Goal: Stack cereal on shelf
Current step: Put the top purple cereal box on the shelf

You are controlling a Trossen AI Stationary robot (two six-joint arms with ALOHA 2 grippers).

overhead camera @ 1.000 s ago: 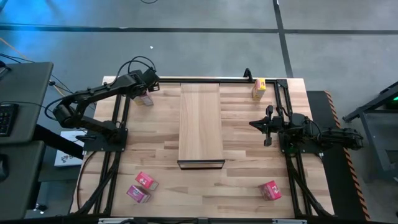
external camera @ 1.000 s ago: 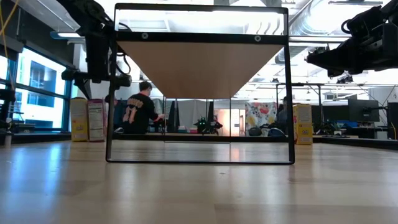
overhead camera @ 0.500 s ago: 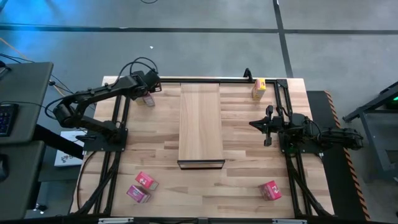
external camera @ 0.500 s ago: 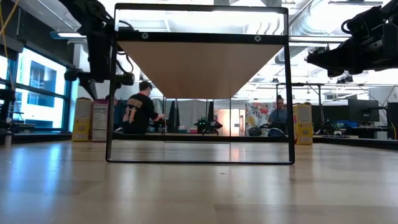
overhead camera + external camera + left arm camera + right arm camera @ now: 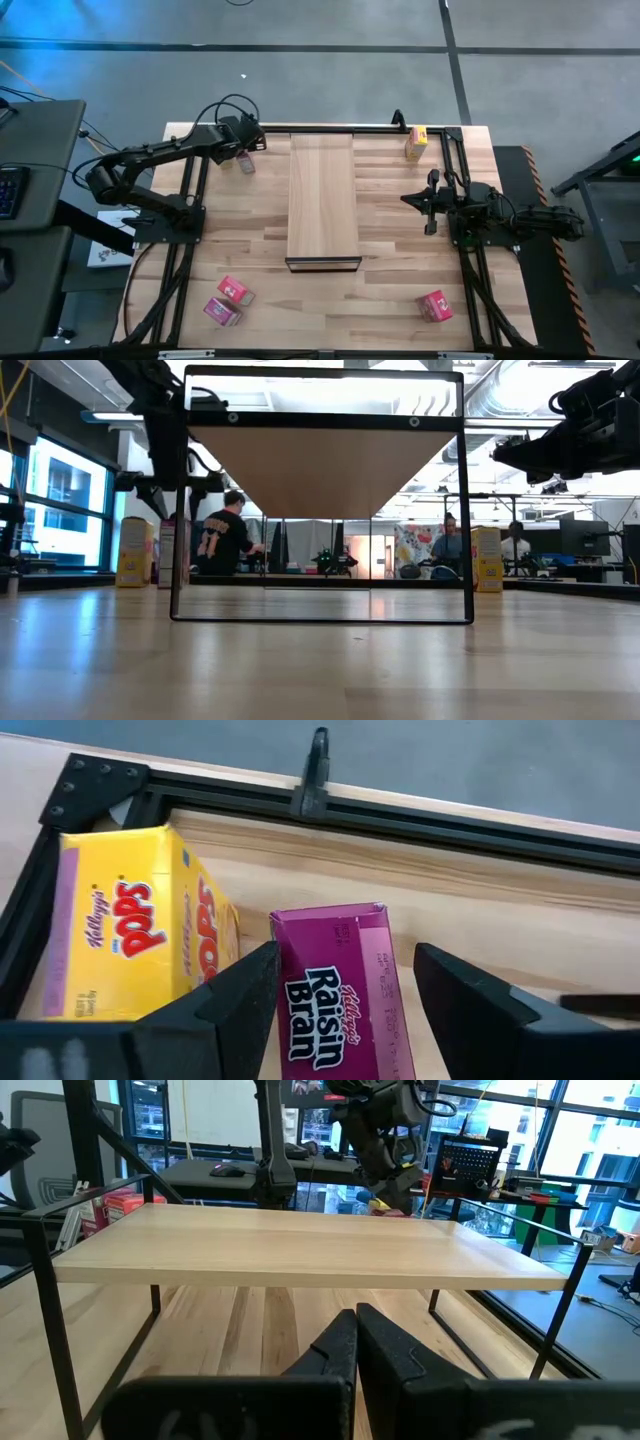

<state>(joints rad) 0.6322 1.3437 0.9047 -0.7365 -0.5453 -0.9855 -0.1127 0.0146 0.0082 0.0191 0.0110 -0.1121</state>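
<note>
A: Left wrist view has the magenta box [image 5: 335,982] standing between the two fingers [image 5: 225,1005] of the left gripper [image 5: 345,1010], with a gap only on the right. The gripper is wide, holding nothing yet.

B: And the yellow box [image 5: 130,925]?

A: Just beside the magenta one, touching or nearly so, in the counter's [image 5: 400,210] far left corner against the dark frame rail [image 5: 400,815]. One finger sits in the narrow space between the two boxes.

B: Then the squeeze wants care. I'd center the box between the fingers first, close on its broad faces, and lift straight up so the yellow box isn't dragged along.

A: Agreed. Thin cardboard, so probably a gentle squeeze; too hard and it may buckle.

B: Where does it go?

A: The shelf [image 5: 322,195] runs down the middle of the counter, near the left gripper [image 5: 246,150] in the high view. Its top looks bare, so I judge no box is stacked yet.

B: The other boxes?

A: Another yellow one [image 5: 416,142] at the far right, two pink ones [image 5: 228,300] near left, one more pink box [image 5: 434,305] near right.

B: Right arm?

A: The right gripper [image 5: 356,1342] is pinched shut and empty, waiting beside the shelf on its own side.
</note>
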